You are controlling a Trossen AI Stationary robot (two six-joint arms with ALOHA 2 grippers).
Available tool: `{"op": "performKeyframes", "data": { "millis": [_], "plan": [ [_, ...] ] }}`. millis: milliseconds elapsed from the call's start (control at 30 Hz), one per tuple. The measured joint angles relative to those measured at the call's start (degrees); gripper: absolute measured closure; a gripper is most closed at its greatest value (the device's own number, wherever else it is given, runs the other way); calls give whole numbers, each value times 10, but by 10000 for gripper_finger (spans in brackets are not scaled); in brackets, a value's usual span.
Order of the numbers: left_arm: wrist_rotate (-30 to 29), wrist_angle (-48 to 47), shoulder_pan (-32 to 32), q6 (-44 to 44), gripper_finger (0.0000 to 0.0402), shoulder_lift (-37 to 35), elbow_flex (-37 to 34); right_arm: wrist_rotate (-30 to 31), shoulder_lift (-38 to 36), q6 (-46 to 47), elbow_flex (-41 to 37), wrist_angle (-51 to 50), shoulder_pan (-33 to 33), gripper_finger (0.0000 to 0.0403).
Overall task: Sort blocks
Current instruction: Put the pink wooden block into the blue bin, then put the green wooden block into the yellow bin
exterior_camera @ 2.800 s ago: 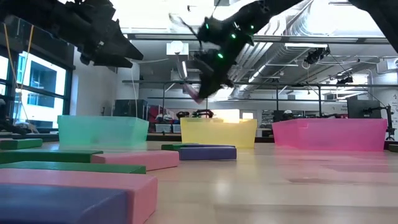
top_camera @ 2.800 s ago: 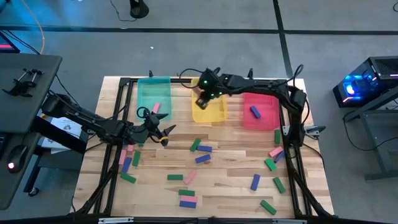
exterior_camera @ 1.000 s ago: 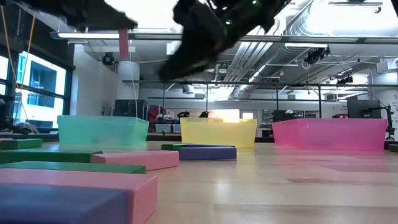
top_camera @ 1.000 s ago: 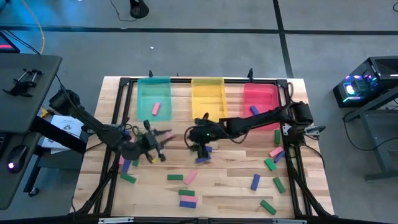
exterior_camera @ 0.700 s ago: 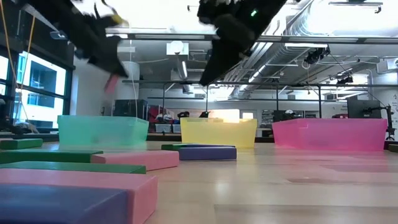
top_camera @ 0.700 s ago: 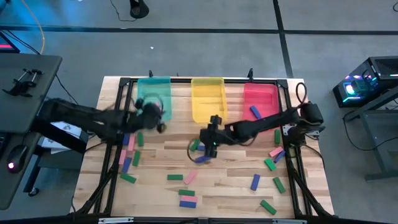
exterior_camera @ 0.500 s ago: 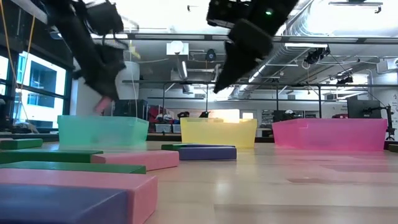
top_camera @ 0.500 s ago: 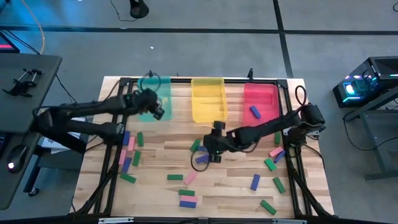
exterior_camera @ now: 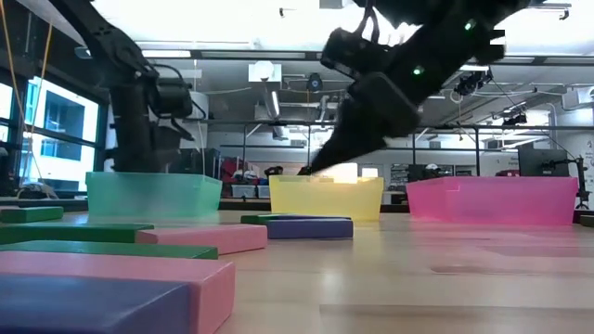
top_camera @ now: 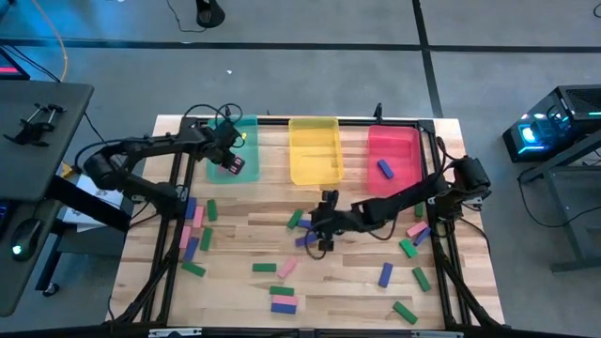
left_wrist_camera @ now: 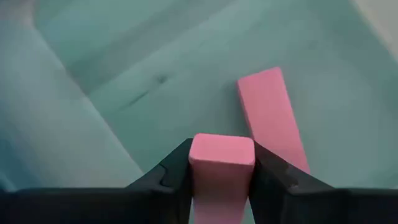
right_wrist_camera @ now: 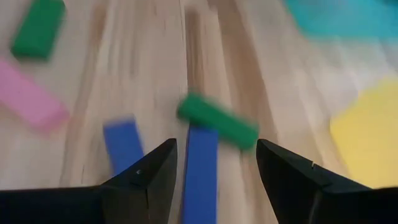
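Observation:
My left gripper (top_camera: 235, 166) is over the teal tray (top_camera: 230, 131) at the far left, pointing steeply down, shut on a pink block (left_wrist_camera: 222, 163). A second pink block (left_wrist_camera: 270, 118) lies flat on the tray floor just beyond it. My right gripper (right_wrist_camera: 214, 149) stands open low over mid-table. Between and ahead of its fingers lies a blue block (right_wrist_camera: 200, 165) with a green block (right_wrist_camera: 217, 121) lying across the blue block's far end. Another blue block (right_wrist_camera: 123, 146) lies flat beside them. My left gripper pinches the pink block's two long sides (left_wrist_camera: 198, 168) between its two fingers, which lie along the block. The fingers come from above, slanting down into the tray. The block's free end (left_wrist_camera: 222, 149) sticks out past the fingertips, clear of the tray floor.
A yellow tray (top_camera: 314, 150) and a red tray (top_camera: 392, 155) with a blue block (top_camera: 385, 169) inside stand along the far edge. Pink, green and blue blocks lie scattered at the left (top_camera: 192, 235), near (top_camera: 282, 299) and right (top_camera: 413, 239) of the table.
My left gripper has swung from the table's left middle toward the far edge, over the teal tray, tipping to point down and sinking, with the pink block now in it. My right gripper has come toward the near edge and down over the blue and green blocks.

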Motion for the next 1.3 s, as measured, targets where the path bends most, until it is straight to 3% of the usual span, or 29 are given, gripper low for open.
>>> {"op": "performKeyframes", "data": {
  "millis": [100, 200, 467, 633, 767, 1133, 1300],
  "plan": [
    [0, 1, 0, 17, 258, 18, 0, -68, 7, -70, -27, 111, -27, 199],
    [-1, 3, 0, 19, 230, 21, 0, -143, 16, -149, -30, 156, -62, 199],
    [-2, -31, 0, 18, 186, -27, 17, -305, 60, -281, 39, 90, -147, 199],
    [-3, -69, -16, -5, 182, -96, 45, -306, 100, -405, 123, -87, -166, 199],
    [-3, -66, -56, -7, 182, -164, 46, -306, 126, -465, 166, -155, -176, 199],
    [-41, -36, -229, -57, 182, -270, 46, -336, 190, -496, 224, -197, -177, 204],
    [-82, -11, -301, -74, 181, -270, 45, -353, 192, -455, 224, -200, -175, 255]
  ]
}}
